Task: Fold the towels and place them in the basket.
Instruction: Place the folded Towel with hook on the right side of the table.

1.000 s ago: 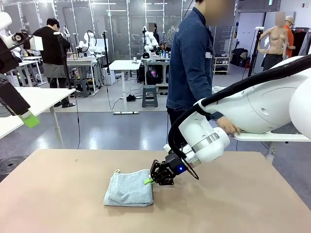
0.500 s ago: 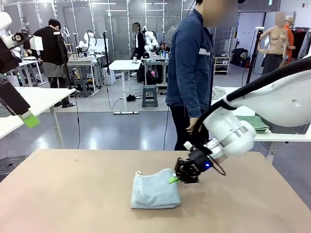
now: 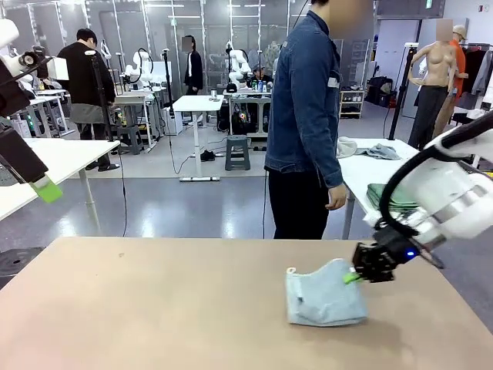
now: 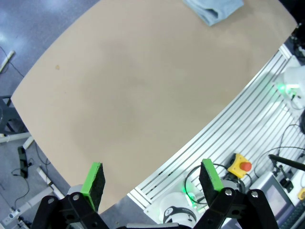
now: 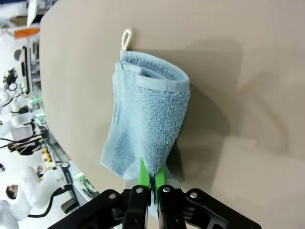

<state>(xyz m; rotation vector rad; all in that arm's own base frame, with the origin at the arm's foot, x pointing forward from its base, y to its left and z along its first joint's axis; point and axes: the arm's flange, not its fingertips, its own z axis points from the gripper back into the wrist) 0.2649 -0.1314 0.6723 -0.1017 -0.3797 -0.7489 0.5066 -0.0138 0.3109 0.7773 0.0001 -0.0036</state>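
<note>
A folded light blue-grey towel (image 3: 323,297) lies on the tan table (image 3: 154,308), right of the middle, with its cord loop (image 3: 291,270) at the far left corner. My right gripper (image 3: 356,275) is shut on the towel's right edge, which is lifted slightly. In the right wrist view the towel (image 5: 147,124) stretches away from the pinching green pads (image 5: 143,176) of that gripper (image 5: 151,179). My left gripper (image 4: 152,174) is open and empty, high above the table's near left edge; its green pad (image 3: 48,189) shows at the left. The towel (image 4: 212,9) is far from it. The basket is out of view.
A person in a denim jacket (image 3: 304,116) stands at the far side of the table. A white side table (image 3: 362,173) behind holds green cloths (image 3: 397,196). Another white table (image 3: 62,158) stands at the far left.
My right gripper has pulled the towel from left of the middle to the right side of the table. The left arm has not moved.
</note>
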